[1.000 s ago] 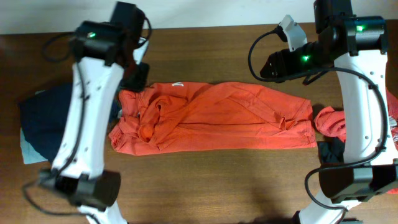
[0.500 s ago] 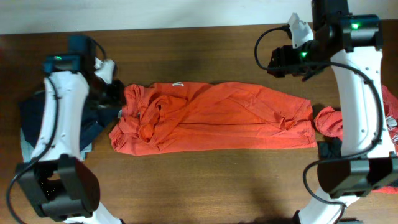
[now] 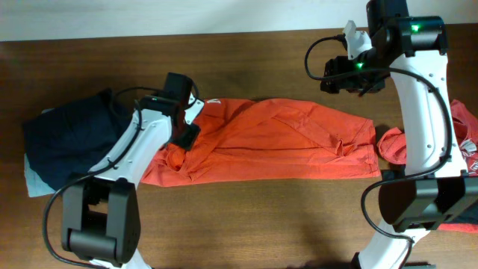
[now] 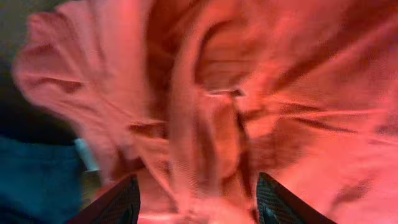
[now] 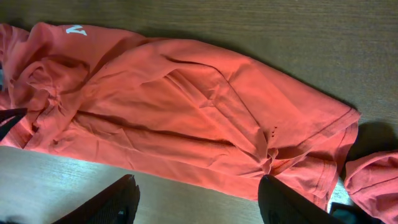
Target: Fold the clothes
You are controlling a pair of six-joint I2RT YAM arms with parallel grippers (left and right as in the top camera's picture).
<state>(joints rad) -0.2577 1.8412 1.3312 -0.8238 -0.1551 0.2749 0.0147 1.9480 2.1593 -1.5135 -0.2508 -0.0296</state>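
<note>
Step in hand, est.: mid-fold. 1 orange shirt (image 3: 284,142) lies across bench (image 3: 261,217) centre, doubled lengthwise, left end bunched.
The left end effector (image 4: 196,200) is wide, empty, over the bunching. The right end effector (image 5: 196,202) is wide, empty, raised.
Next, est.: smooth the bunch, grip the ends.

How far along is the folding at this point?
Done: the orange shirt lies folded into a long strip, rumpled at its left end. In hand: nothing; the left gripper hovers open over that end, the right gripper open, off the cloth. Left: folding the strip across, then the crumpled heap at right.
</note>
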